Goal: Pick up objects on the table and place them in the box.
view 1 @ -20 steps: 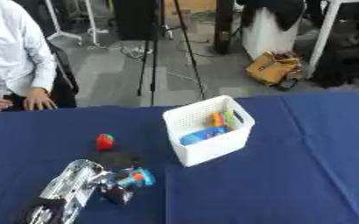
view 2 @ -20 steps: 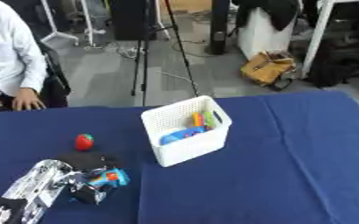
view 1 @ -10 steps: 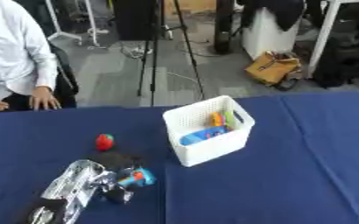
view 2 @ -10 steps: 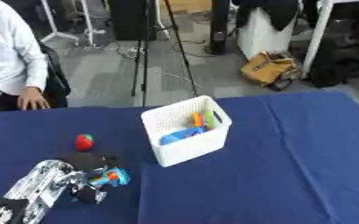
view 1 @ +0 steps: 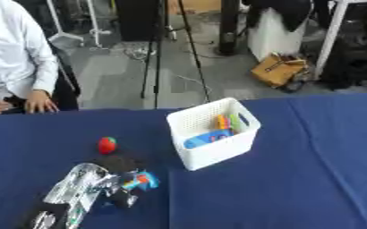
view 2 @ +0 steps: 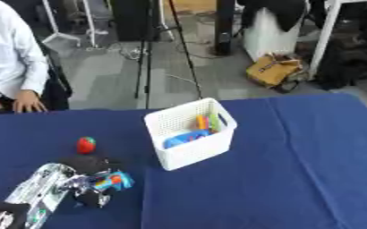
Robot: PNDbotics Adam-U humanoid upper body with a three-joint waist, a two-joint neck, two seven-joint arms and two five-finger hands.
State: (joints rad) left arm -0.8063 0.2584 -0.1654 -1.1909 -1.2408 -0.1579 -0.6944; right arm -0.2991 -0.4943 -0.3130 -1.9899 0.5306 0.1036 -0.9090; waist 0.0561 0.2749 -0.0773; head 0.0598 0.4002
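My left hand [view 1: 124,185], near left, fingers open around blue-orange toy [view 1: 142,180] over blue cloth table [view 1: 296,179]. Beyond it, small round red ball [view 1: 107,145] on cloth. Farther right, white perforated plastic box [view 1: 214,134], colourful items inside. Right hand unseen.

- both views look down from the robot's head, facing forward over the blue table [view 1: 296,179] to the floor beyond.
- shared: white box [view 2: 188,138] and left hand [view 1: 116,185], offset sideways between views.
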